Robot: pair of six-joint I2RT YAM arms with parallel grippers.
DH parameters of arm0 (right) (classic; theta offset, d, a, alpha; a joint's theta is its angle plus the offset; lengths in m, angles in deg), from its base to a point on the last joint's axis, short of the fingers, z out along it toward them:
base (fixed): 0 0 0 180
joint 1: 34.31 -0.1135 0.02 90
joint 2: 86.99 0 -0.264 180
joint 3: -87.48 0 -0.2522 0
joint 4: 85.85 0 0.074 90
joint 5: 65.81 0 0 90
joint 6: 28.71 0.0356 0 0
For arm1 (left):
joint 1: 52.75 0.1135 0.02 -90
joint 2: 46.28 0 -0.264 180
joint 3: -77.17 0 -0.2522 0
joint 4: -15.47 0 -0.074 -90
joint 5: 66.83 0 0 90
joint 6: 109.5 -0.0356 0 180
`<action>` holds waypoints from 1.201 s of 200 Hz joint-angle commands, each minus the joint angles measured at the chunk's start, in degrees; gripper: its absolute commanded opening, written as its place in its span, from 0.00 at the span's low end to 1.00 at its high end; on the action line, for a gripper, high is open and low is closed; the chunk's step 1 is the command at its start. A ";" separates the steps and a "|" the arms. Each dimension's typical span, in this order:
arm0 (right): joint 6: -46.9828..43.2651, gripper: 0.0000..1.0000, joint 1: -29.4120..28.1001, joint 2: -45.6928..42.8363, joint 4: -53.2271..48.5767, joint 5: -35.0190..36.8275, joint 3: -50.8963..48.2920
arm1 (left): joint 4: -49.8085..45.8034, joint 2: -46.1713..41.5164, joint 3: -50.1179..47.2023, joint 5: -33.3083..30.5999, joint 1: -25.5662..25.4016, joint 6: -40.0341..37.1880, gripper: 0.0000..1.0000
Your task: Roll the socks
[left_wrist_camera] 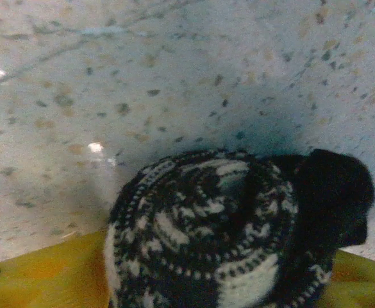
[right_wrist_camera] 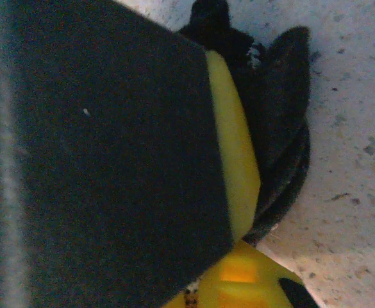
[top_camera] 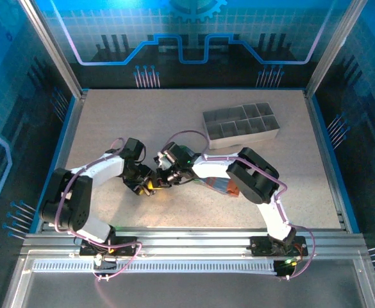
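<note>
Top view: both arms reach inward over the speckled table (top_camera: 123,122), and the left claw (top_camera: 145,184) and right claw (top_camera: 166,176) meet tip to tip at the near centre, just left of the middle. The blue-grey striped sock (top_camera: 224,187) lies flat on the table under the right forearm, its orange-red end toward the right, just right of the two claws. A grey divided tray (top_camera: 245,136) stands at the far right of the table, well apart from both claws. Left wrist view: the black sock (left_wrist_camera: 213,231), black with thin white stripes, is wound into a tight spiral roll resting on the table, with a loose black end (left_wrist_camera: 334,192) sticking out at its right. The left claw's yellow finger pads (left_wrist_camera: 40,276) show at the lower left and lower right, touching the roll on both sides; this claw is open around the black sock. Right wrist view: one dark finger (right_wrist_camera: 97,147) of the left claw fills the left side, and its yellow pad (right_wrist_camera: 235,147) lies against the folded black fabric (right_wrist_camera: 283,115) on the table. A second yellow part (right_wrist_camera: 238,276) shows at the bottom edge. The right claw is clenched.
</note>
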 commanded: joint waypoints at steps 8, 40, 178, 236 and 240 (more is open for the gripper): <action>4.83 0.00 -2.26 -0.57 -5.90 6.41 0.38 | -9.31 -6.45 2.63 -1.02 0.09 1.83 0.88; 8.14 0.00 -2.13 -3.81 -5.59 7.92 -1.10 | -14.22 -11.68 7.90 -2.50 3.38 2.00 0.99; 18.69 0.00 8.08 -27.10 -23.47 23.36 2.43 | -16.97 -24.99 10.14 1.96 7.10 0.67 0.95; 16.33 0.00 19.89 -31.55 -38.56 28.47 6.78 | -2.15 -23.60 13.20 7.21 2.80 3.22 0.76; 16.24 0.00 20.94 -32.04 -38.88 28.64 6.55 | -1.67 -22.97 13.69 7.37 2.20 3.21 0.75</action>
